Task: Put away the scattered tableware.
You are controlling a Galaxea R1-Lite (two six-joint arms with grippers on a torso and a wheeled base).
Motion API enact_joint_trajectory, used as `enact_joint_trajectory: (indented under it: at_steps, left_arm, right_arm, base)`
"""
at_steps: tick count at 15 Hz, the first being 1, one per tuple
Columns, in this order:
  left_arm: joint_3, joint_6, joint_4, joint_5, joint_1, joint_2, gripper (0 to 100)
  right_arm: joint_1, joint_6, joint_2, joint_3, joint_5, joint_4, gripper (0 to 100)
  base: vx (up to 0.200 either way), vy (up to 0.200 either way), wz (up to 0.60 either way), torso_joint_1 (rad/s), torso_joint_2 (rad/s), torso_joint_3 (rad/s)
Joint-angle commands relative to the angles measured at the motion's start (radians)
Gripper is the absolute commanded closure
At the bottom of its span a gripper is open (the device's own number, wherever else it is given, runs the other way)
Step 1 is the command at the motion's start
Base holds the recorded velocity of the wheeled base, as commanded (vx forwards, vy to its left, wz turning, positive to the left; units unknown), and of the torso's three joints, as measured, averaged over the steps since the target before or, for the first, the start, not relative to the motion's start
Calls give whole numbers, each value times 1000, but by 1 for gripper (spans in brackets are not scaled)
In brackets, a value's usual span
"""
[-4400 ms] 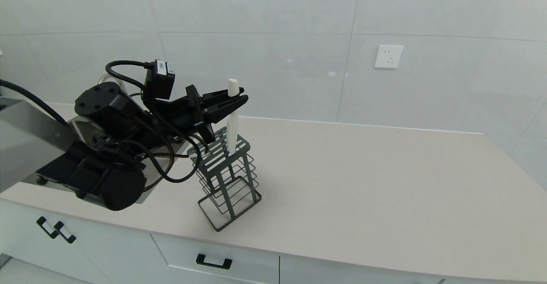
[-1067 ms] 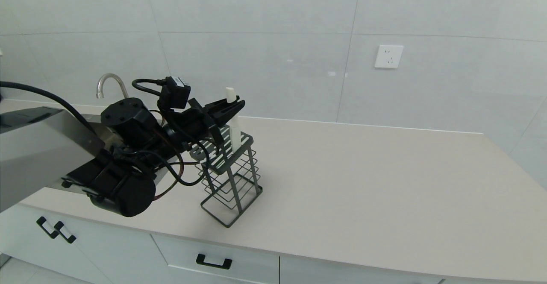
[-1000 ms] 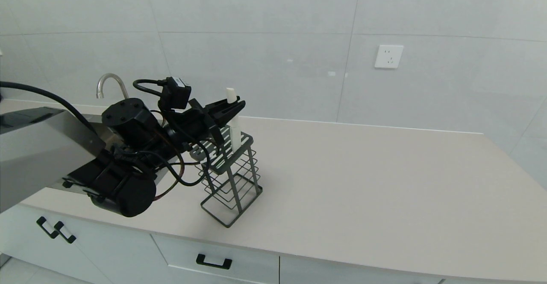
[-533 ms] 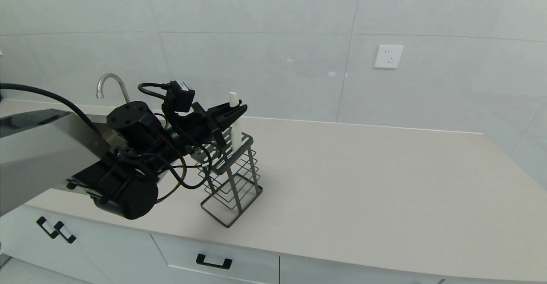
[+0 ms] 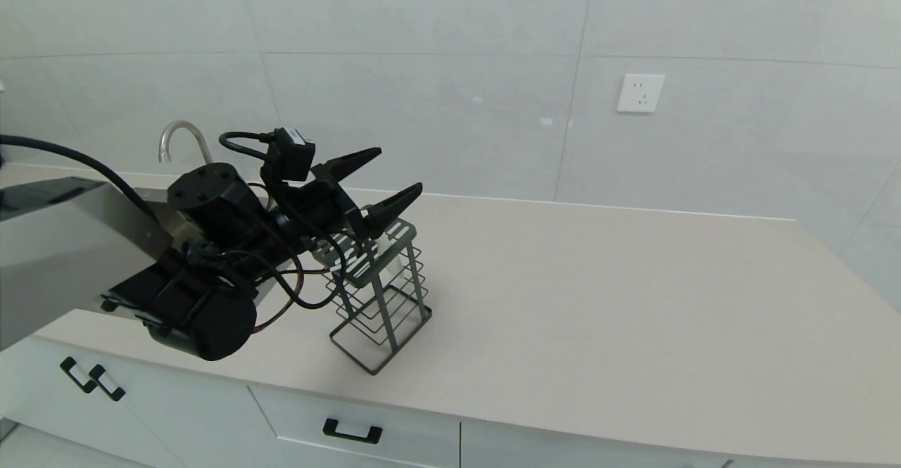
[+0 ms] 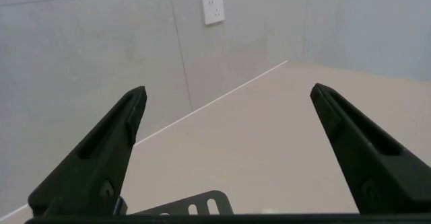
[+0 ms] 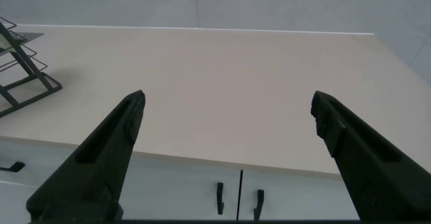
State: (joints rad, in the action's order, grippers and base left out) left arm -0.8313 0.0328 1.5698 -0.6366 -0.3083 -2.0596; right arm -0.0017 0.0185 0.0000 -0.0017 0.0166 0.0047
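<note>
Jaws on your left gripper (image 5: 400, 167) stand wide apart, holding nothing, just above the wire rack (image 5: 360, 265). The white utensil (image 5: 391, 260) sits inside it. Your right gripper (image 7: 227, 97) gapes empty over the countertop (image 5: 598, 299).

**Arms and grippers.** The left arm (image 5: 204, 243) is shown at the left of the head view. Its black links are folded low, and its wrist (image 5: 317, 197) is raised and directed forward. The left gripper (image 5: 400, 167) is carried at the end of the wrist and is pointed forward and slightly upward. Its two tapered black fingers (image 5: 352, 158) are spread wide, one set higher and farther back than the other, and nothing is held between them. The right gripper (image 7: 227, 96) is seen from its own wrist and is directed forward and level. Its jaws are likewise parted wide, and nothing is gripped.
</note>
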Motion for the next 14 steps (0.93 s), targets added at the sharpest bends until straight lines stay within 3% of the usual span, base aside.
enact_joint_trajectory:
  at_steps: [1, 5, 8, 10, 11, 14]
  left_arm:
    - [8, -1, 1, -2, 5, 85, 0]
    - [146, -2, 1, -2, 14, 374, 0]
    - [472, 15, 1, -3, 35, 839, 0]
    - [653, 19, 1, -12, 138, 1093, 0]
    - [690, 19, -17, -12, 163, 1156, 0]
    - [821, 7, -214, -12, 176, 1405, 0]
  right_arm:
    - [0, 0, 2, 0, 0, 0, 0]
    - [0, 0, 2, 0, 0, 0, 0]
    - [0, 0, 2, -1, 0, 0, 0]
    - [0, 0, 2, 0, 0, 0, 0]
    - [0, 0, 2, 0, 0, 0, 0]
    - [0, 0, 2, 0, 0, 0, 0]
  base:
    - [0, 0, 0, 0, 0, 0]
    - [0, 0, 0, 0, 0, 0]
    - [0, 0, 0, 0, 0, 0]
    - [0, 0, 0, 0, 0, 0]
    - [0, 0, 0, 0, 0, 0]
    - [0, 0, 0, 0, 0, 0]
